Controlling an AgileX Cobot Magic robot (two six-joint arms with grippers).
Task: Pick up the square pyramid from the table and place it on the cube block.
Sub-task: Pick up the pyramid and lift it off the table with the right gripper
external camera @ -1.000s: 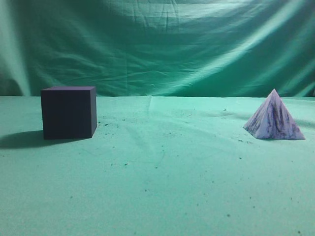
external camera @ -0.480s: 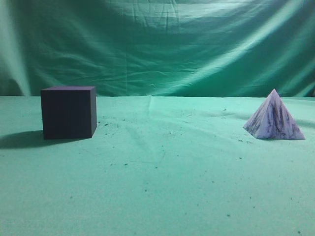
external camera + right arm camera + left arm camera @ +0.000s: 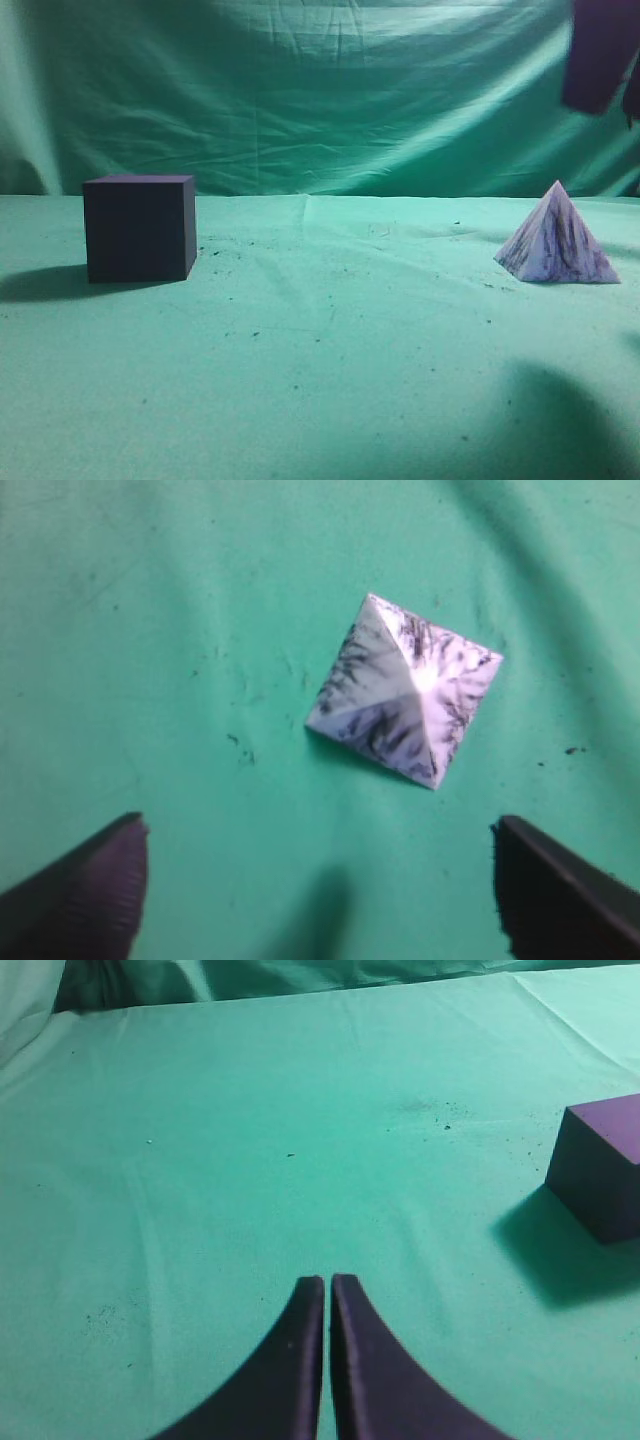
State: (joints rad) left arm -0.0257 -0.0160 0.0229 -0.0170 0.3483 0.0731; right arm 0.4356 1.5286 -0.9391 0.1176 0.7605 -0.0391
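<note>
So the big change from half a second ago: the right gripper (image 3: 603, 55) has dropped into the top right corner of the exterior view, and there's a new dark shadow on the surface (image 3: 330, 360) in front of the square pyramid (image 3: 556, 237). Cube and pyramid haven't budged.

Right gripper (image 3: 320, 880) has its jaws spread wide. From its wrist cam you look straight down on the square pyramid (image 3: 408, 688), which sits ahead of the jaws, roughly centred between them, not touching either one.

Left gripper (image 3: 327, 1290) has its jaws pretty much closed, just a thin slit between them, nothing held. It hangs over bare green cloth.

The cube block (image 3: 139, 229) stands on the surface well to the left of the pyramid, with nothing on top of it. In the left wrist view the cube block (image 3: 603, 1165) is off to the right of the jaws.
</note>
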